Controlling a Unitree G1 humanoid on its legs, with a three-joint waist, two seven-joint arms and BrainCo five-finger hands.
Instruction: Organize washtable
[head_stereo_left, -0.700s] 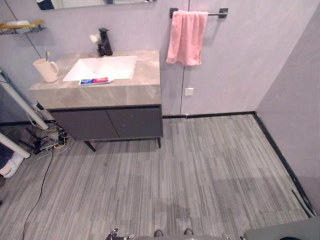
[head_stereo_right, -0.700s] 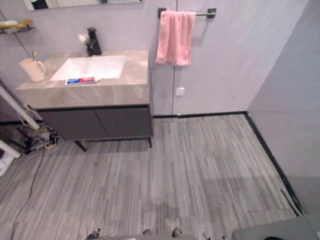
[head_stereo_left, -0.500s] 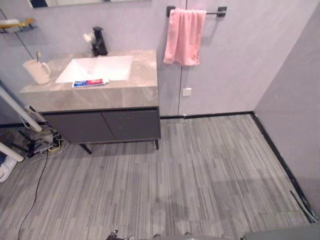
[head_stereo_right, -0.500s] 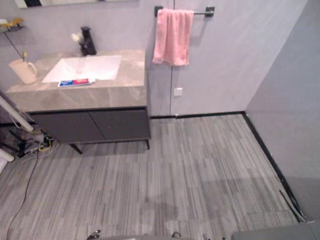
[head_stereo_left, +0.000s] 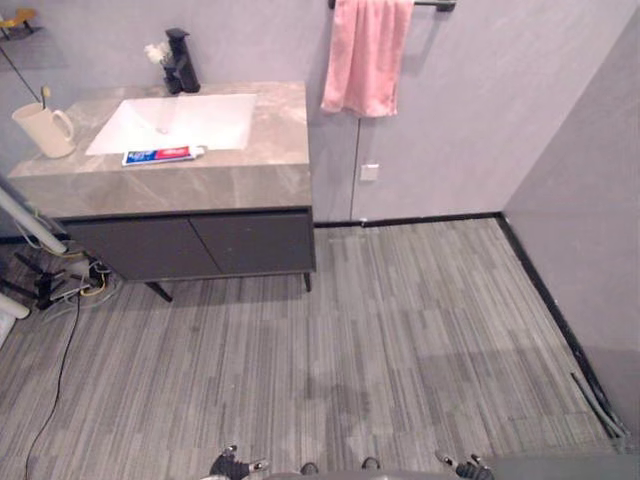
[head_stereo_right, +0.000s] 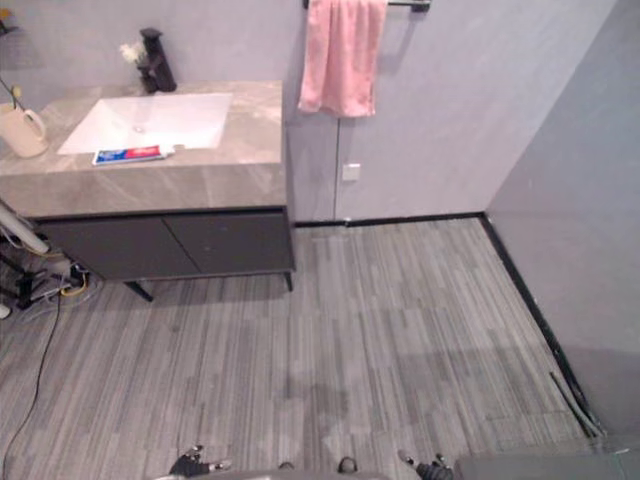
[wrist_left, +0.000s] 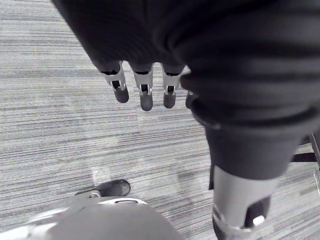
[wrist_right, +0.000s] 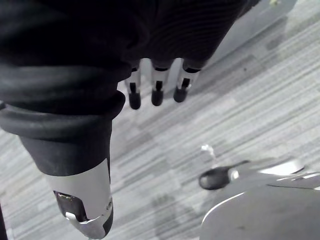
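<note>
Two hands hang at the near edge of your head view, the left hand (wrist_left: 145, 92) and the right hand (wrist_right: 156, 90). Each wrist view shows its fingers straight and relaxed, holding nothing, above the floor (head_stereo_left: 400, 330).

Your toothpaste tube (head_stereo_left: 163, 155) lies flat on the grey stone tabletop (head_stereo_left: 270, 180), far left in the scene, just beside the near rim of the white basin (head_stereo_left: 175, 122). Its long axis runs left to right, the white cap end pointing right. A cream cup (head_stereo_left: 40, 130) with a toothbrush standing in it sits at the tabletop's left end. A black faucet (head_stereo_left: 180, 62) stands behind the basin.

Compared with half a second ago, the whole picture has shifted, so your camera moved: the washstand sits further left, and the fingertips of both hands now show. Nothing on the tabletop has changed place.

Dark cabinet doors (head_stereo_left: 190, 245) sit below the tabletop. A pink towel (head_stereo_left: 365, 55) hangs on the grey wall to the right. The floor is grey striped plank.
</note>
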